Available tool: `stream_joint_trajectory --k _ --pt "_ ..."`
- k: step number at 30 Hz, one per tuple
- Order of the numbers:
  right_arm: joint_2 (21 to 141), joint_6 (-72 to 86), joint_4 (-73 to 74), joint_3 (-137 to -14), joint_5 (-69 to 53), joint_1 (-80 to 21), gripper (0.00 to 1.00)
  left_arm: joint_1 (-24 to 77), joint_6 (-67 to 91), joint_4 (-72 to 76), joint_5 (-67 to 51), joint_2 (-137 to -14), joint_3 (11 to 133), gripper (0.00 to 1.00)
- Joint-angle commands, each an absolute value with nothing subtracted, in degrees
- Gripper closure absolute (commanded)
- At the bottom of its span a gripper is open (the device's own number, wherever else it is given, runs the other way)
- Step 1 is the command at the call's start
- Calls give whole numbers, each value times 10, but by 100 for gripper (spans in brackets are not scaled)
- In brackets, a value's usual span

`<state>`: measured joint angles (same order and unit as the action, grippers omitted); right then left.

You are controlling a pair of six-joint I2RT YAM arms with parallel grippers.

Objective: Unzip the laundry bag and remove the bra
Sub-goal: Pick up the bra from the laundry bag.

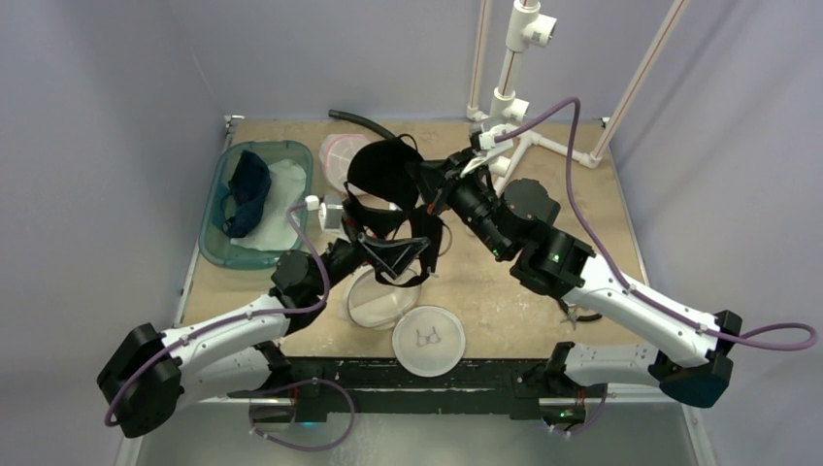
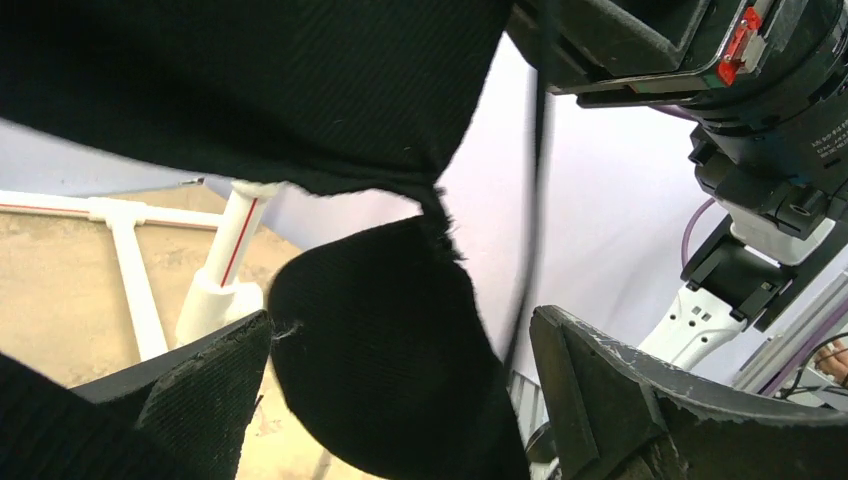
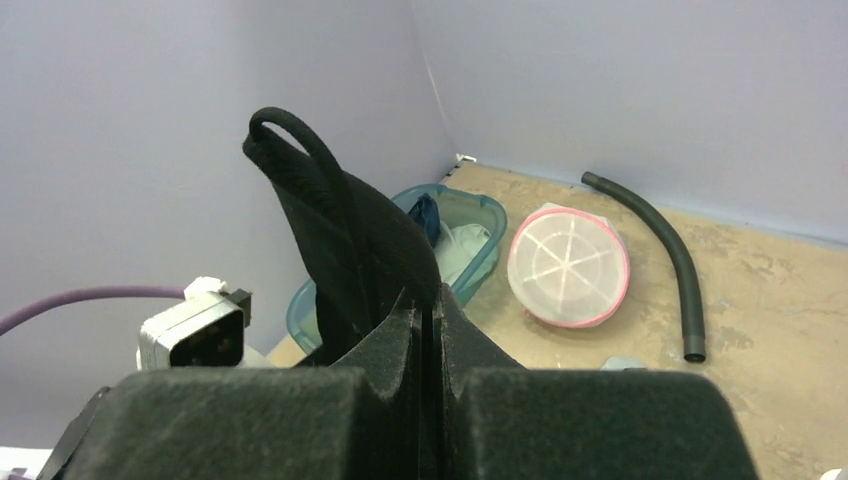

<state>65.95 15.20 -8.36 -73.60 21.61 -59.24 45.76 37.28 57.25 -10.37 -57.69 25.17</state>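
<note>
The right hand is clamping the black bra at its edge and is holding it up above the counter. The left hand is standing wide apart, with one hanging cup between its fingers. The round laundry bag is lying below on the counter.

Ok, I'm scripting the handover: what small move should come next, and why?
Probably close the left gripper on the bra: the right gripper, shut, holds it up off the table, and a cup hangs between the left one's open jaws.
</note>
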Motion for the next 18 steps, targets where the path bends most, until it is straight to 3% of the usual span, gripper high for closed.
stream_joint_trajectory --k 1,5,7,13,16,18 --pt "651 157 -94 -764 239 -597 100 494 312 599 -43 -595 296 1" --pt "641 161 -94 -752 253 -596 100 504 307 611 -8 -595 297 3" --pt "639 166 -94 -747 250 -597 100 510 300 611 -2 -600 302 9" --pt "634 174 -97 -740 234 -598 100 517 289 593 6 -633 332 53" --pt "628 177 -95 -736 227 -599 100 519 291 596 24 -632 330 52" --pt "624 180 -92 -733 223 -598 100 519 288 598 44 -624 326 40"
